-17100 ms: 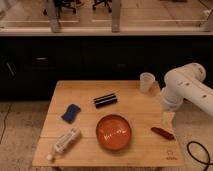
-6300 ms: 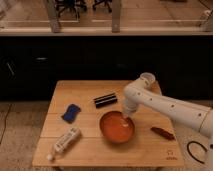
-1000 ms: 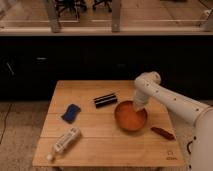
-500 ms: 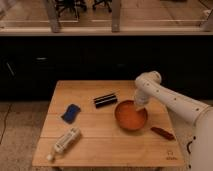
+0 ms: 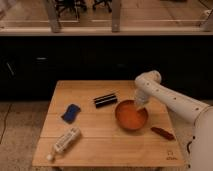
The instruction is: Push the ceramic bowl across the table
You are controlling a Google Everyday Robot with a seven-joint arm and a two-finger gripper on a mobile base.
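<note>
The ceramic bowl point(image 5: 131, 116), wide, shallow and orange-red, sits on the right half of the light-wood table point(image 5: 100, 125). My gripper point(image 5: 138, 104) is shut and reaches down at the bowl's far right rim, touching or just inside it. The white arm point(image 5: 170, 100) comes in from the right edge of the view and bends over the table's far right corner. The fingertips are hidden against the bowl's inner wall.
A black oblong object point(image 5: 105, 100) lies just left of the bowl. A blue sponge point(image 5: 71, 112) and a white bottle point(image 5: 65, 141) lie on the left half. A thin dark-red item point(image 5: 162, 132) lies near the bowl's front right. Dark cabinets stand behind the table.
Since the earliest frames the bowl has slid right and toward the far side, with the gripper against it. Over the last second the bowl and arm have barely shifted.
</note>
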